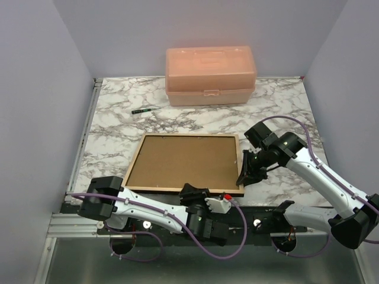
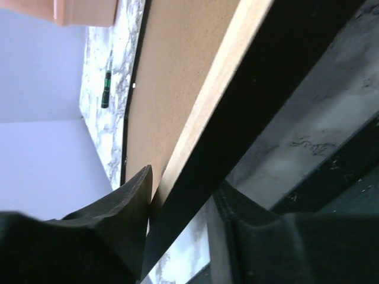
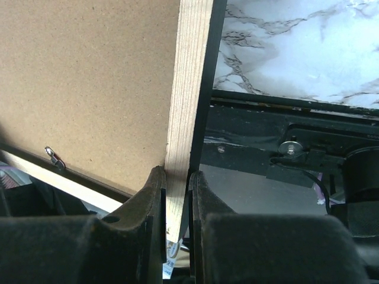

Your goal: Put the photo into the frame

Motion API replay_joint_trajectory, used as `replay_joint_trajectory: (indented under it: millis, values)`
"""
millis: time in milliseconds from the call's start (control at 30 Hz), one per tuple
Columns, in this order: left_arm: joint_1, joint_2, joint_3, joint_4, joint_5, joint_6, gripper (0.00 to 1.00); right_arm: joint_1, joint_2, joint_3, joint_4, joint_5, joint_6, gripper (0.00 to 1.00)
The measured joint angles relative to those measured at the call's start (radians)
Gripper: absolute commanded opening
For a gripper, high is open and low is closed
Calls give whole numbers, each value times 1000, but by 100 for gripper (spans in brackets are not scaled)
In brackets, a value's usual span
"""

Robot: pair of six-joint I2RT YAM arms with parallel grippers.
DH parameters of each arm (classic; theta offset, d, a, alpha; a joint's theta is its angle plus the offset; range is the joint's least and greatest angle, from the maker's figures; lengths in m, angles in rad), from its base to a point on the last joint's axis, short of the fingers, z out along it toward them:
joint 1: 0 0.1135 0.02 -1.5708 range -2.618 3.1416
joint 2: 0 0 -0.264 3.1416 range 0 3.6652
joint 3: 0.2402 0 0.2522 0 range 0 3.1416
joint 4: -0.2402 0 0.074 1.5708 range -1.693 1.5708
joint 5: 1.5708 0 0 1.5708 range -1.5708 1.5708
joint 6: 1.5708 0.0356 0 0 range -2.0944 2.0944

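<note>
1. The right claw [image 3: 176,177] is pinching the frame [image 3: 186,89]. The wood-and-black rail stands straight up between its jaws, with the brown backing board [image 3: 89,77] to the claw's left and the marble table [image 3: 296,47] to its right.
2. The left claw [image 2: 183,189] straddles the frame's near rail. The wood side touches one jaw and the black side sits close to the other, but I cannot tell whether it is gripping yet.
3. The frame is held back-up above the table and runs from one claw to the other. The photo shows nowhere; it may lie under the board, though nothing confirms that.
4. The step looks like getting a second hold so the frame can be turned. Close the left claw squarely on the rail alone, well clear of the board's edge.
5. Move both claws together and keep them level. Both holds sit toward one corner, so the far side hangs unsupported and a thin frame may twist.
6. Watch the small metal tab [image 3: 56,157] down to the right claw's left. If it is loose, tipping could spill the board.
</note>
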Motion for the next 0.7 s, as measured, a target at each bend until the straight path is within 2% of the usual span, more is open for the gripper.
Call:
replay_joint_trajectory:
  millis: [33, 67, 133, 200, 400, 533, 700]
  values:
    - [0, 0, 2, -13, -6, -3, 29, 0, 0, 0, 1, -2, 2, 5]
    - [-4, 0, 5, -29, -11, 1, 27, 0, -1, 0, 5, -7, 5, 15]
    - [-10, 2, 8, -58, -13, 12, 24, 0, -5, 5, 22, -12, 7, 41]
    - [-11, 3, 16, -78, -16, -2, 23, 0, -10, 17, 35, -13, 2, 60]
    - [-6, 1, 42, -156, -21, -38, 19, 0, -74, 117, 89, 1, -25, 99]
    - [-6, -20, 43, -207, -19, -56, 19, 0, -127, 180, 166, 52, -66, 100]
    - [-6, -124, 43, -235, -4, -52, 19, 0, -222, 177, 290, 106, -153, 100]
